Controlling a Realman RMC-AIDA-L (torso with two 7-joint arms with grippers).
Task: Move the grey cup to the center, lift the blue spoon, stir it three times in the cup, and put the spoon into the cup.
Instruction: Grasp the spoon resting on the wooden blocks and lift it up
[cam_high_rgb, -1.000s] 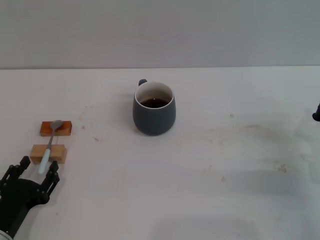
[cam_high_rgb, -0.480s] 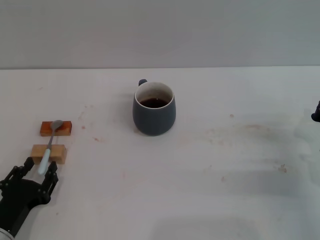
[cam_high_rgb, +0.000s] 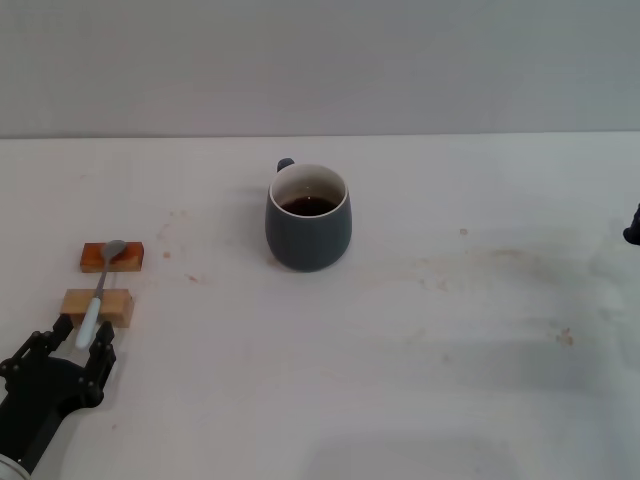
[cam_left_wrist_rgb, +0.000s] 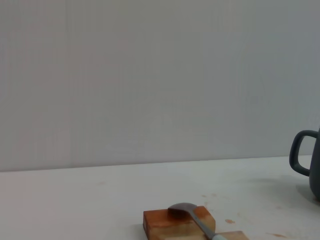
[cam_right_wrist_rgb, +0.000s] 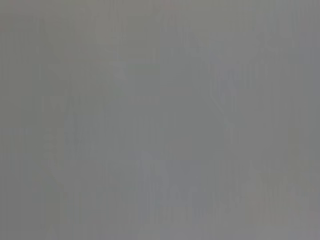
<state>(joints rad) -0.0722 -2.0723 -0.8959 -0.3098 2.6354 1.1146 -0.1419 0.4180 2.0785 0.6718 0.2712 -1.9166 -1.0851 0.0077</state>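
The grey cup (cam_high_rgb: 308, 232) stands upright near the table's middle, with dark brown liquid inside and its handle at the back left. Its handle shows in the left wrist view (cam_left_wrist_rgb: 301, 158). The blue spoon (cam_high_rgb: 99, 288) lies across two small wooden blocks at the left, with its metal bowl on the far block and its pale handle pointing toward me. It also shows in the left wrist view (cam_left_wrist_rgb: 194, 216). My left gripper (cam_high_rgb: 78, 338) is open at the handle's near end, with a finger on each side. My right gripper (cam_high_rgb: 633, 231) barely shows at the right edge.
The far wooden block (cam_high_rgb: 112, 258) is reddish, and the near block (cam_high_rgb: 98, 304) is pale. The white table (cam_high_rgb: 450, 330) has faint brown stains. A plain grey wall runs behind it. The right wrist view shows only grey.
My left gripper has closed partway around the spoon handle's end. The cup, spoon and blocks have not moved.
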